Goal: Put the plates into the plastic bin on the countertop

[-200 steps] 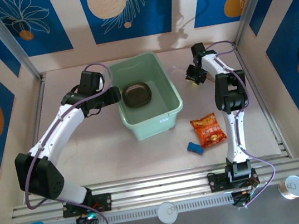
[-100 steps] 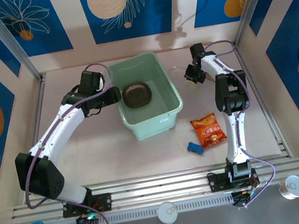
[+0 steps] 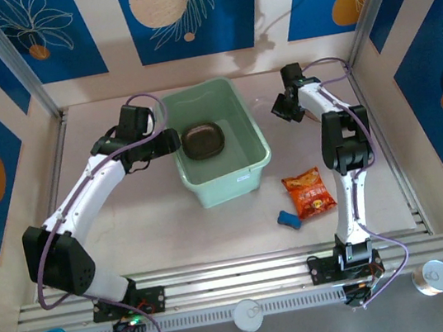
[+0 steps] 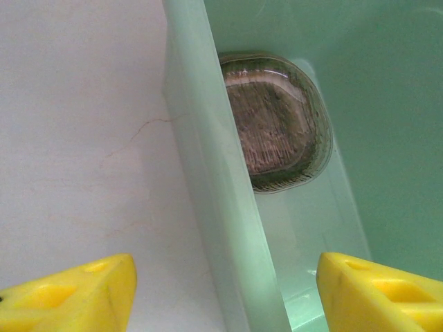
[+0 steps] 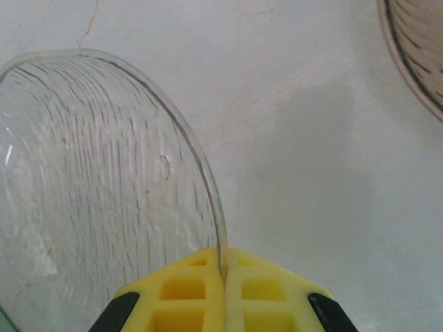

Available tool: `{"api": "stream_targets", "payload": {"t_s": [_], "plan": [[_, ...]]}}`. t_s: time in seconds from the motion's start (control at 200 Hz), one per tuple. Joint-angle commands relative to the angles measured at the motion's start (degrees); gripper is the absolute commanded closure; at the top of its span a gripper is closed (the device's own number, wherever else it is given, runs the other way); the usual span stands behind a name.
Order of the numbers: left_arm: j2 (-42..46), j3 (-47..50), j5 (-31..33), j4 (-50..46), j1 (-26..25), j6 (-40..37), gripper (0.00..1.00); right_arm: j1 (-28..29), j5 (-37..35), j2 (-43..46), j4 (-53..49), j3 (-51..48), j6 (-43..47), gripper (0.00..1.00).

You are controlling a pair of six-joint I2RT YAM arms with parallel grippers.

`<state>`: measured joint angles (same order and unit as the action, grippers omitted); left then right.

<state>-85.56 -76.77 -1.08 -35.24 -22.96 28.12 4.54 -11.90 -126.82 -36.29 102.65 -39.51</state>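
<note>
The mint-green plastic bin [image 3: 247, 160] stands mid-countertop [image 3: 146, 219] with a stack of smoky-brown plates [image 3: 203, 139] on its floor. My left gripper [image 3: 171, 140] is open and straddles the bin's left wall [image 4: 208, 180], one finger outside and one inside; the wrist view shows the top brown plate [image 4: 277, 121] beyond it. My right gripper [image 3: 280, 108] is right of the bin near the back wall, shut [image 5: 223, 261] on the rim of a clear ribbed plate [image 5: 90, 187] that tilts up from the surface. The edge of another plate [image 5: 417, 48] shows at the upper right.
An orange-red snack packet [image 3: 307, 193] and a small blue object [image 3: 289, 219] lie on the countertop left of the right arm. Cream walls with blue panels close in the back and both sides. Bare surface lies left of the bin.
My right gripper has shut onto the clear plate's rim and shifted slightly toward the back and left. The left arm and the bin have not moved.
</note>
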Motion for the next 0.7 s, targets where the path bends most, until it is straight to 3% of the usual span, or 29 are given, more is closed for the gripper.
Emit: {"api": "stream_targets", "payload": {"t_s": [0.0, 0.695], "plan": [[1.8, 0.5, -1.2, 0.4, -0.4, -0.6, 0.3, -0.1, -1.4, 4.5, 0.3, -1.1, -1.6, 0.99], [7.3, 5.0, -2.7, 5.5, -0.2, -3.5, 0.3, -0.9, -3.7, 21.7, -5.0, -5.5, -7.2, 1.0]]}}
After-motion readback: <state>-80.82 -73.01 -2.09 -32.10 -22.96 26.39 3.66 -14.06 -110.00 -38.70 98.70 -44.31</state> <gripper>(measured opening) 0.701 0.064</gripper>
